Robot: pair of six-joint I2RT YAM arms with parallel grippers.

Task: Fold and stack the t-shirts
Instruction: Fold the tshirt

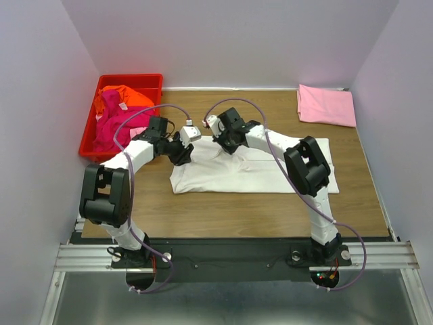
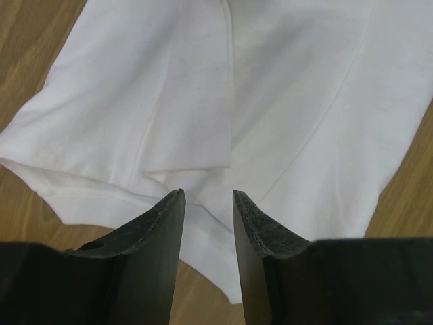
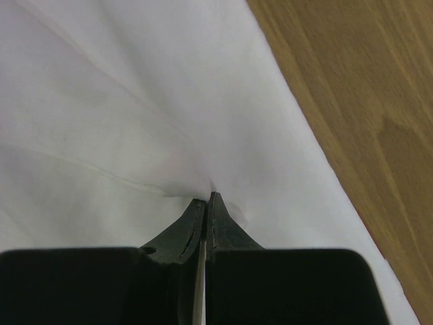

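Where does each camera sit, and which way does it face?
Top external: above and behind the bases, looking down at the table, white t-shirt, pink t-shirt and red bin; left arm and right arm show.
Left wrist: on the left arm, looking down past the left gripper, jaws apart, at the shirt's folded edge.
Right wrist: on the right arm, looking down past the right gripper, pinching white cloth.
Shared: all three show the white t-shirt on wood.
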